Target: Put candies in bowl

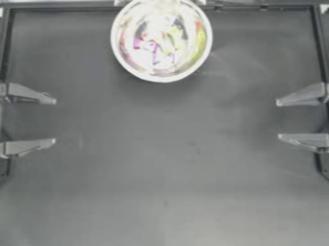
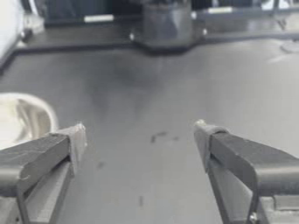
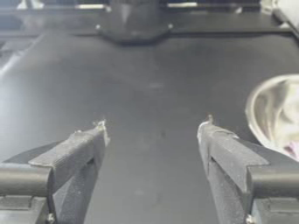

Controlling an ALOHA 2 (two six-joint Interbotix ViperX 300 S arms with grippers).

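Note:
The shiny silvery bowl [image 1: 161,40] stands at the back middle of the table. Candies [image 1: 156,49] lie inside it, showing as pink, purple and yellow-green patches among reflections. My left gripper [image 1: 54,121] is drawn back at the left edge, open and empty. My right gripper [image 1: 277,120] is drawn back at the right edge, also open and empty. Part of the bowl's rim [image 2: 26,116] shows in the left wrist view beyond the open left gripper [image 2: 139,129]. In the right wrist view the bowl [image 3: 276,114] lies off to one side of the open right gripper [image 3: 153,124].
A dark raised frame [image 1: 257,6] runs along the back and sides of the table. The dark tabletop [image 1: 167,163] stretches between the two grippers and toward the front. The opposite arm's base [image 2: 163,26] shows far off in the left wrist view.

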